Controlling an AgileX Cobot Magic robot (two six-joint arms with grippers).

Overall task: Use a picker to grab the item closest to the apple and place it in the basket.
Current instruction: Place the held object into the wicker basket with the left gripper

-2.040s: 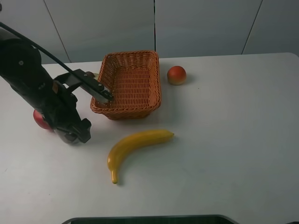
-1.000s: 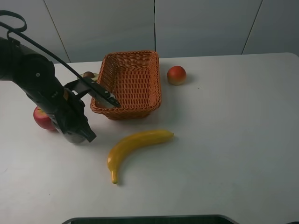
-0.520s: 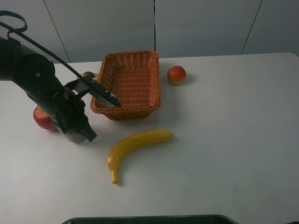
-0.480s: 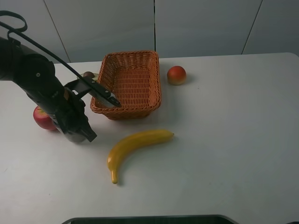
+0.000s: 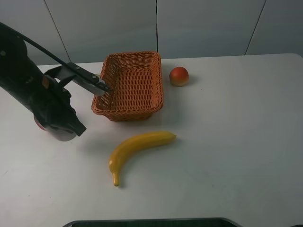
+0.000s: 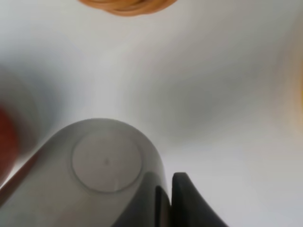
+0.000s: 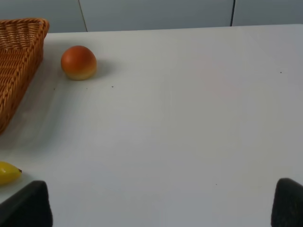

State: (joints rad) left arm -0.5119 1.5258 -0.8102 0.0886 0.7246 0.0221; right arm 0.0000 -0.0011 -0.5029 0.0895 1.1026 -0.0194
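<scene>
My left gripper (image 5: 60, 120) is shut on a grey rounded item; the arm's wrist camera (image 5: 102, 87) is at the left rim of the orange wicker basket (image 5: 130, 109). In the left wrist view the grey item's round end (image 6: 106, 163) sits against the black fingers (image 6: 185, 201). The red apple is almost wholly hidden behind my left arm; only a red blur (image 6: 5, 139) shows. A yellow banana (image 5: 137, 146) lies in front of the basket. My right gripper (image 7: 156, 208) is open over bare table.
An orange-red round fruit (image 5: 179, 75) sits right of the basket and also shows as the same fruit (image 7: 78, 62) in the right wrist view. The white table's right half (image 5: 236, 132) holds nothing. A dark edge (image 5: 151, 222) runs along the front.
My left arm has swung back and to the left, lifting the wrist camera from the basket's front left side to its left rim. The apple and a small dark item are now covered.
</scene>
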